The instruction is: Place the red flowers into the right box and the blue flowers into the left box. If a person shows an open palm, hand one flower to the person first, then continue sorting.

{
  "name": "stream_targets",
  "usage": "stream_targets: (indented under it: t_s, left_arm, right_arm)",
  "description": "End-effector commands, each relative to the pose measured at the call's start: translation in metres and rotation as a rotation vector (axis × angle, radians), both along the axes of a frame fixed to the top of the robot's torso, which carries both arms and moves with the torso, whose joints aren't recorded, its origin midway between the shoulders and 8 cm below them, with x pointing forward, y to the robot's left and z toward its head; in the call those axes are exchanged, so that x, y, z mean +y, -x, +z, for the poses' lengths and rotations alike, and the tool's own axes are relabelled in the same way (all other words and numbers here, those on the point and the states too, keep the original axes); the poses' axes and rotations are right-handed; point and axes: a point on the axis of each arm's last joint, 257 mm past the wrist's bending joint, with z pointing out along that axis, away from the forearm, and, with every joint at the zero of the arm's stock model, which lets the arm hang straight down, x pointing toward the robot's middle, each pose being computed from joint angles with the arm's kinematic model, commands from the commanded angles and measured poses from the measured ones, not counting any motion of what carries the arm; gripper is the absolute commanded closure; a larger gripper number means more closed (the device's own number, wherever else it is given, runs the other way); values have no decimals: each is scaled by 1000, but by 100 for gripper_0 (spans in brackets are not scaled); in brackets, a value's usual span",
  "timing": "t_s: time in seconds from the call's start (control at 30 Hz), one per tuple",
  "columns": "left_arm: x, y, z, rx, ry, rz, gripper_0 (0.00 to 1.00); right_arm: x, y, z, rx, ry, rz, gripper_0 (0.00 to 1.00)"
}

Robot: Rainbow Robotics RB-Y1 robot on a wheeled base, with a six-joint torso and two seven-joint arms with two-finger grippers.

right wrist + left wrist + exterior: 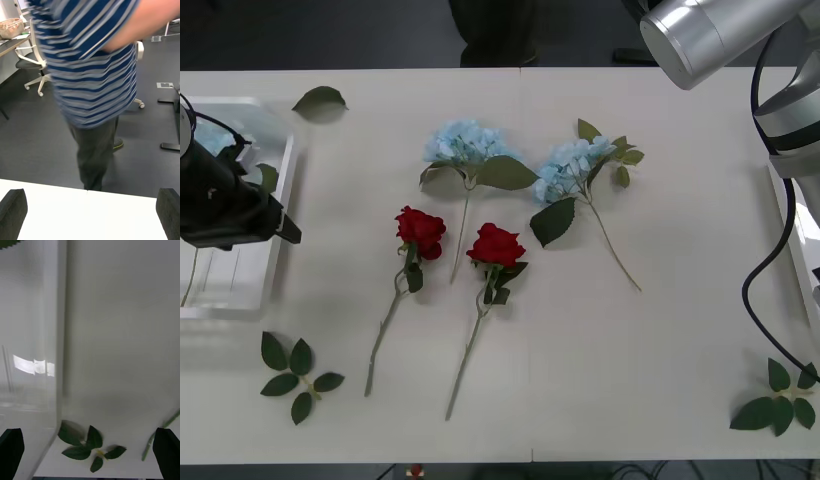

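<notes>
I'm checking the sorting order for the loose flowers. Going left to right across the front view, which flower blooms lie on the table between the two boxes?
Left red rose → left blue flower → right red rose → right blue flower.

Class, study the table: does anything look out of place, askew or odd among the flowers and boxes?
Nothing is spilled or damaged. Two red flowers and two blue flowers lie unsorted mid-table. Loose leaf sprigs lie scattered near the table's corners. One blue flower already lies in the left box.
</notes>
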Motion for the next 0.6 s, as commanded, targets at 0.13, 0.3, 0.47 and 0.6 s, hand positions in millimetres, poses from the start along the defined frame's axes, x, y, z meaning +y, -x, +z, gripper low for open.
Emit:
stream_targets:
  t_s: [0.13,0.3,0.47,0.6]
  left_arm:
    - [-84,-11,14,-63,140,-18,0]
    - [-84,-11,14,-63,140,-18,0]
    - [-84,-11,14,-63,140,-18,0]
    - [-109,2,-12,-3,116,-49,0]
  right_arm:
    - [-10,10,20,59,-33,39,0]
    - [-24,46,9,231,-15,74,0]
    - [-34,109,-22,478,16,128,0]
    - [-51,164,-55,648,83,135,0]
